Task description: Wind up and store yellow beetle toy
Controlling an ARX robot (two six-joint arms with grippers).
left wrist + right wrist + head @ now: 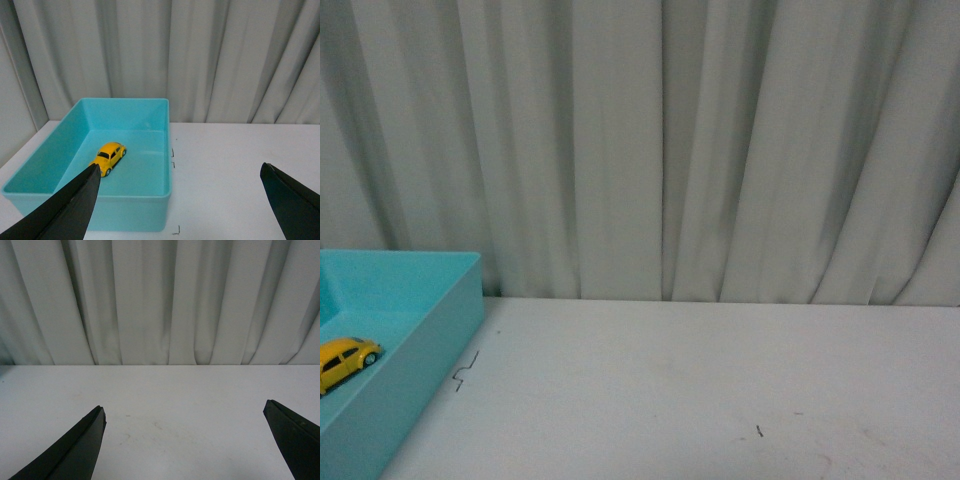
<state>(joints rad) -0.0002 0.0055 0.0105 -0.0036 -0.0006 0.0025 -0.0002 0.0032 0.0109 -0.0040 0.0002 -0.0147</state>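
The small glossy yellow beetle toy car [108, 157] sits on its wheels on the floor of a rectangular turquoise plastic bin [168, 150]; in the left wrist picture it lies left of centre, angled toward the lower left. In the front picture the same car [345, 360] shows at the far left edge, low in the frame, inside the bin [440, 330]. The bin stands on a white bench [720, 390] with a few small dark marks beside it. Pale grey pleated curtains [700, 140] fill the upper part of every picture. The left claw [180, 200] is spread wide and empty, above the bin's near wall. The right claw [185, 440] is also spread wide, holding nothing, over bare bench.
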